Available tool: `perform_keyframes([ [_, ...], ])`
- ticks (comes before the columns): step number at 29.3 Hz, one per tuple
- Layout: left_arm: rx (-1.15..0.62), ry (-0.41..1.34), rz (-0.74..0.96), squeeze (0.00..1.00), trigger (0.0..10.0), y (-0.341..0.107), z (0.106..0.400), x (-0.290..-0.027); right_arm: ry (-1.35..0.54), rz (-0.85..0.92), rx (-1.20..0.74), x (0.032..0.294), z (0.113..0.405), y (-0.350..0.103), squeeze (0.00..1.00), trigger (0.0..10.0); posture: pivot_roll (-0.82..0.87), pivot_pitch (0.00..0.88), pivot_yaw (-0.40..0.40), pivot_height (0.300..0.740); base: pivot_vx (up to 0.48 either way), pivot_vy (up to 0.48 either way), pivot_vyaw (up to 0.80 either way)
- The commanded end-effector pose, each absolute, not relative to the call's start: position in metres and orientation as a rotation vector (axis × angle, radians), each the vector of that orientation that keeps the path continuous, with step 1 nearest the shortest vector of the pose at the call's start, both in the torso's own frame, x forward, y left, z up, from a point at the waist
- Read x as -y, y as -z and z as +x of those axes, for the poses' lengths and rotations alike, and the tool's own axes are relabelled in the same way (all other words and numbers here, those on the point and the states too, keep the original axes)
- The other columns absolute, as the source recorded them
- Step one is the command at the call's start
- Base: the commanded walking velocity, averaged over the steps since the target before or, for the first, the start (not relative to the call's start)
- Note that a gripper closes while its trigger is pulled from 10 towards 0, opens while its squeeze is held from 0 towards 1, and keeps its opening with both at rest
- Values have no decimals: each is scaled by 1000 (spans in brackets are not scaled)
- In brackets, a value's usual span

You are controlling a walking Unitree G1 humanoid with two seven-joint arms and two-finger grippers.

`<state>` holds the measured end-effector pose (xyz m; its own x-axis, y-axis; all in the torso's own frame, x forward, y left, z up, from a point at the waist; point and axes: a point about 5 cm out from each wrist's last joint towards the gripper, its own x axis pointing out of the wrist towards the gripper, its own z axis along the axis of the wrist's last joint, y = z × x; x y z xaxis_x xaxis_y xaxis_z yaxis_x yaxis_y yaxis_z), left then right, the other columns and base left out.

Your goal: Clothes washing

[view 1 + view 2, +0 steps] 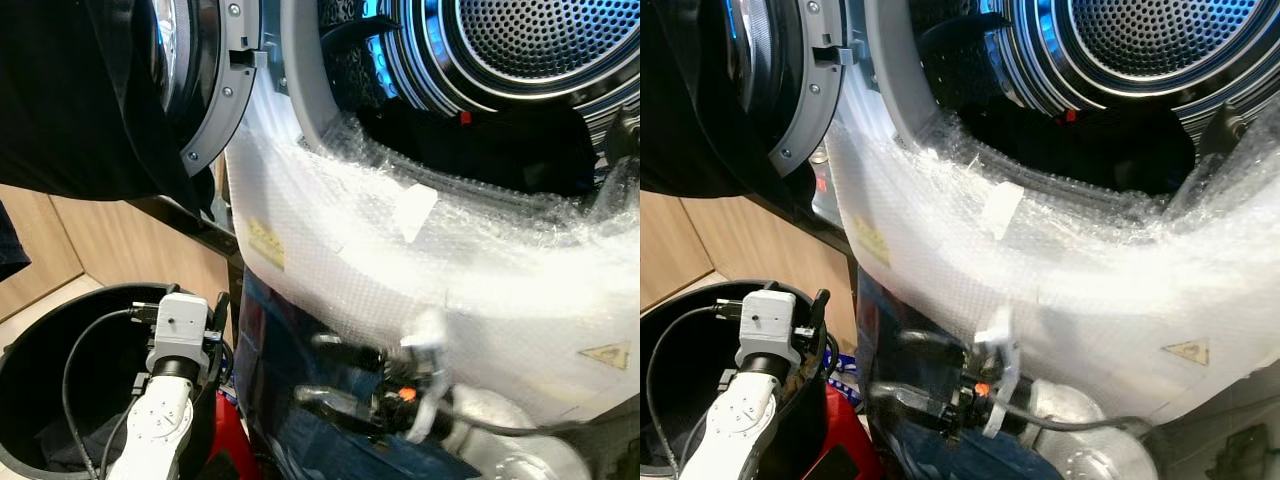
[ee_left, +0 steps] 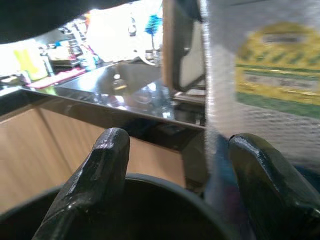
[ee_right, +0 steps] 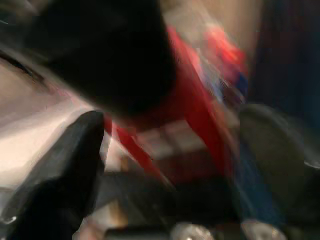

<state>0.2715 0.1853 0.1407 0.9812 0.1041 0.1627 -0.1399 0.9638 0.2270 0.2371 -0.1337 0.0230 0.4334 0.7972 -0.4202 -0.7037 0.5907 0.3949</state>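
Note:
The washing machine, wrapped in bubble wrap, stands with its door swung open to the left. Dark clothes lie in the bottom of the steel drum. A black garment hangs over the door. A black laundry basket at the lower left holds more dark clothing. My left gripper is open over the basket's rim with nothing between its fingers. My right gripper is low in front of the washer's panel, fingers apart and empty; its wrist view is blurred.
Wooden cabinet fronts and a dark countertop edge run behind the basket on the left. A red object sits between the basket and the washer's base. Cables trail along my left arm.

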Motion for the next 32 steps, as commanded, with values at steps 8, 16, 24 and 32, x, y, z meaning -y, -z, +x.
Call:
perform_keyframes([
  [8, 181, -119, 239, 0, 10000, -159, 269, -189, -393, -15, -874, 182, 217, 50, 1000, 10000, 170, 63, -100, 740, 0, 0, 0],
  [16, 83, -144, 79, 0, 10000, -166, 262, -196, -5, -102, -973, 204, 187, 79, 1000, 10000, 200, 80, -76, 740, 0, 0, 0],
  [24, -36, -268, -122, 459, 10000, -172, 246, -204, -15, -175, -993, 199, 182, 82, 0, 10000, 205, 92, -48, 740, 0, 0, 0],
  [32, -322, -419, -256, 1000, 10000, -139, 231, -236, -11, -209, -1005, 199, 180, 84, 0, 10000, 214, 98, -53, 740, 0, 0, 0],
])
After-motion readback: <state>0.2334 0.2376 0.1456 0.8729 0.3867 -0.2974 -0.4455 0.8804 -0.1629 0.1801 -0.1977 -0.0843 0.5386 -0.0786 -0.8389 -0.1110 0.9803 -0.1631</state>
